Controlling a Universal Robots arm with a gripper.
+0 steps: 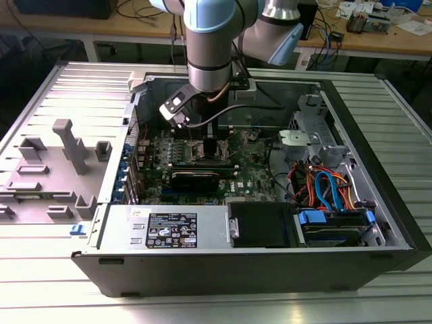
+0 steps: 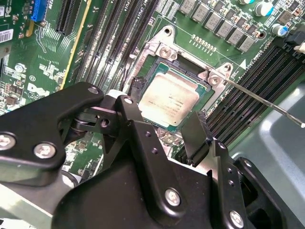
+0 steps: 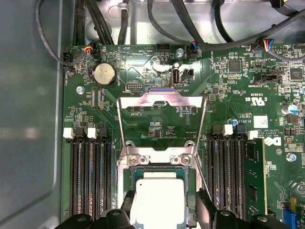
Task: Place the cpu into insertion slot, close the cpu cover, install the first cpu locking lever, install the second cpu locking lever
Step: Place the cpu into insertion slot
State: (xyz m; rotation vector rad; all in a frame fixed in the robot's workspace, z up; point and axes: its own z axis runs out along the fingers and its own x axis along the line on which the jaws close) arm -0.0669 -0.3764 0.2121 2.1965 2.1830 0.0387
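Black fingers [image 2: 194, 131] of the tool [image 2: 167, 107] stand apart on either side of the cpu [image 2: 171, 98], which lies flat in the insertion slot [image 2: 151, 78] directly beneath, while the cpu cover [image 3: 162, 99] stands open at the slot's edge away from the tool

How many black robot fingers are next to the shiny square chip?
2. In the first wrist view, one finger is beside one edge of the cpu; the other finger is beside the opposite edge.

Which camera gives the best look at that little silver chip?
The second wrist view: the cpu shows nearly its whole top. The first wrist view cuts off part of it. In the exterior view the arm stands over it.
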